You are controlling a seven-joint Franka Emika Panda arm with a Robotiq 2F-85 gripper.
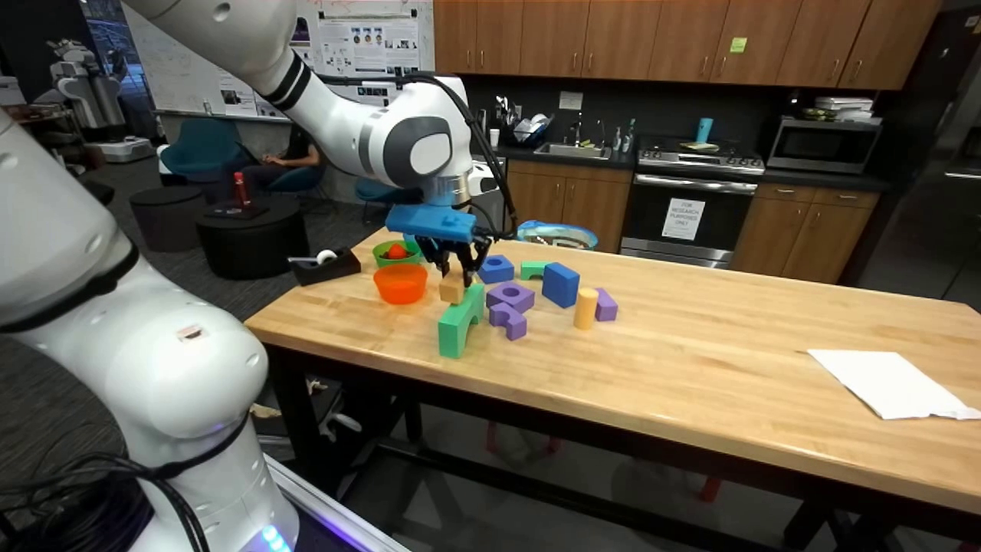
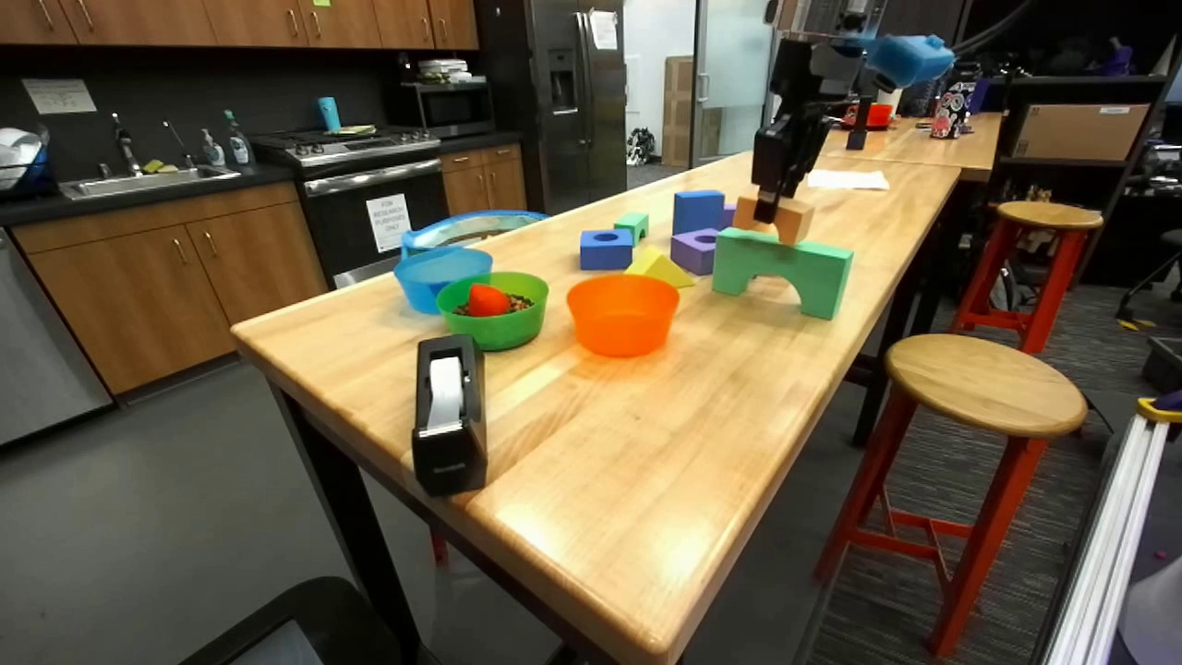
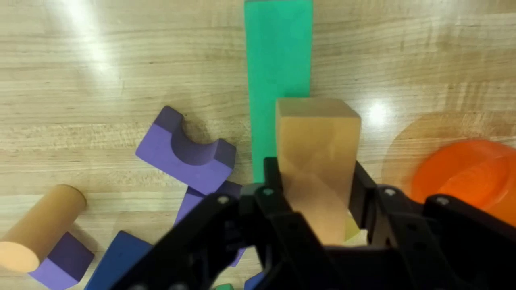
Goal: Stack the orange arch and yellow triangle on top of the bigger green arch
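Wrist view: the gripper (image 3: pixel 315 175) pinches the orange arch (image 3: pixel 318 141) over the bigger green arch (image 3: pixel 278 52); whether they touch is unclear. In an exterior view, the yellow triangle (image 2: pixel 658 267) lies on the table (image 2: pixel 600 443) near the orange bowl (image 2: pixel 623 321).

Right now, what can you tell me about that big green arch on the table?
The big green arch is a plain, smooth-looking block, perhaps foam or painted wood, with a flat top, two stout legs and a rounded opening between them. It stands upright, legs down, on the wooden table, between a purple arch and the orange bowl, apart from both. The hand holds an orange arch over part of its top; I can't tell whether the two touch.
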